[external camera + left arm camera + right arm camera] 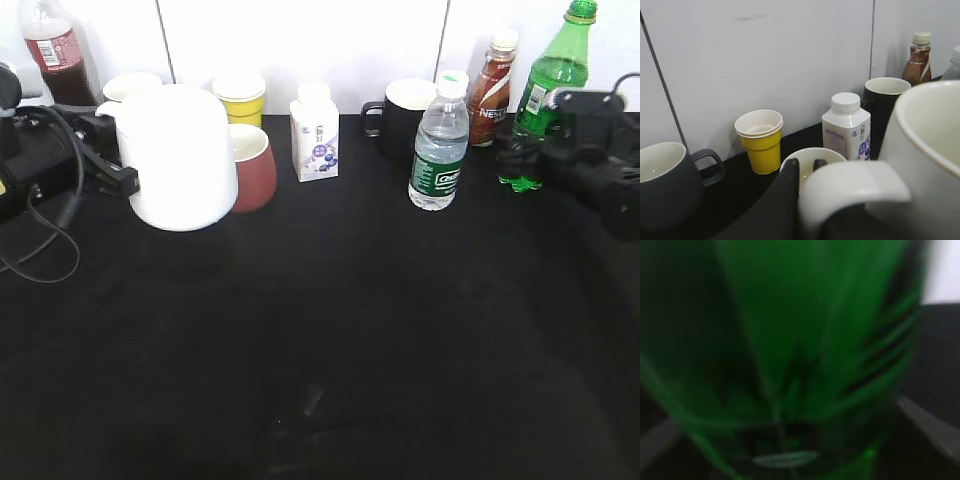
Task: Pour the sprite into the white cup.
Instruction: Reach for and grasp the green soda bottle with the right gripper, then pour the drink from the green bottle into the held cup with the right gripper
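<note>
The white cup point(180, 155) stands large at the left, in front of a dark red mug. My left gripper point(122, 180) is shut on its loop handle. In the left wrist view the handle point(855, 187) sits between my black fingers point(807, 170), and the cup body point(935, 150) fills the right side. The sprite point(553, 75), a tall green bottle with a green cap, stands upright at the far right back. My right gripper point(522, 160) is still open round its lower part. In the right wrist view the sprite point(805, 340) is a green blur that hides the jaws.
Along the back wall stand a cola bottle point(55, 55), a grey mug point(665, 185), a yellow paper cup point(240, 97), the dark red mug point(257, 168), a small white bottle point(315, 135), a black mug point(405, 118), a clear water bottle point(438, 145) and a brown bottle point(490, 90).
</note>
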Tool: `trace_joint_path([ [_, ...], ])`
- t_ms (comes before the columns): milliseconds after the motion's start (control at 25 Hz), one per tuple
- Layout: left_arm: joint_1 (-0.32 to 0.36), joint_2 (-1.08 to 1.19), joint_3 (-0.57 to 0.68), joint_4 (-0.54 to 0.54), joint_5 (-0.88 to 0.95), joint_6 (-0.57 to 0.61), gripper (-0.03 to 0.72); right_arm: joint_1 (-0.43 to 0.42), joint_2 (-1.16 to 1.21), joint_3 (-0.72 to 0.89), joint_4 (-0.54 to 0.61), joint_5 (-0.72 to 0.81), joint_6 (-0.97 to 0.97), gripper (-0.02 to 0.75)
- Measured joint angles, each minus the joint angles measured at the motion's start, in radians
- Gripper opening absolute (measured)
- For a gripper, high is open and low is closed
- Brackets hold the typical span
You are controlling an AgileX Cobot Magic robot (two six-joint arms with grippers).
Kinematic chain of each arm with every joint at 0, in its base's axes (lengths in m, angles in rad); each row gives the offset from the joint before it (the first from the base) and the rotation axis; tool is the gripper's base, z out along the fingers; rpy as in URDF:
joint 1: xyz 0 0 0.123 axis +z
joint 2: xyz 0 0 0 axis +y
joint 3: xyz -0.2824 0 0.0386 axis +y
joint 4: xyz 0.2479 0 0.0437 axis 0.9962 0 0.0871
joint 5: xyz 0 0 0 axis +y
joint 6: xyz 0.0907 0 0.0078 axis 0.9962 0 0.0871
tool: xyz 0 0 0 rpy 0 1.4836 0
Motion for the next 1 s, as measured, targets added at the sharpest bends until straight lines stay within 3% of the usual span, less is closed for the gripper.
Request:
trace_joint_path([
  [120, 0.000, 0.000, 0.000, 0.000, 0.000, 0.000, 0.059, 0.012, 0.023, -0.043, -0.001, 0.016, 0.006, 0.602],
  [280, 0.000, 0.000, 0.000, 0.000, 0.000, 0.000, 0.059, 0.015, 0.029, -0.067, -0.010, 0.024, -0.019, 0.441],
  [480, 0.000, 0.000, 0.000, 0.000, 0.003, 0.000, 0.059, 0.016, 0.008, -0.037, -0.012, 0.006, -0.090, 0.441],
  [720, 0.000, 0.000, 0.000, 0.013, 0.003, 0.000, 0.059, 0.018, -0.406, 0.158, -0.040, -0.015, -0.142, 0.429],
  [840, 0.000, 0.000, 0.000, 0.039, -0.014, -0.029, 0.059, 0.111, -0.577, 0.164, -0.095, 0.151, -0.142, 0.429],
  [1000, -0.026, 0.000, 0.000, 0.049, -0.023, -0.040, 0.059, 0.344, -0.620, 0.166, -0.099, 0.218, -0.142, 0.429],
])
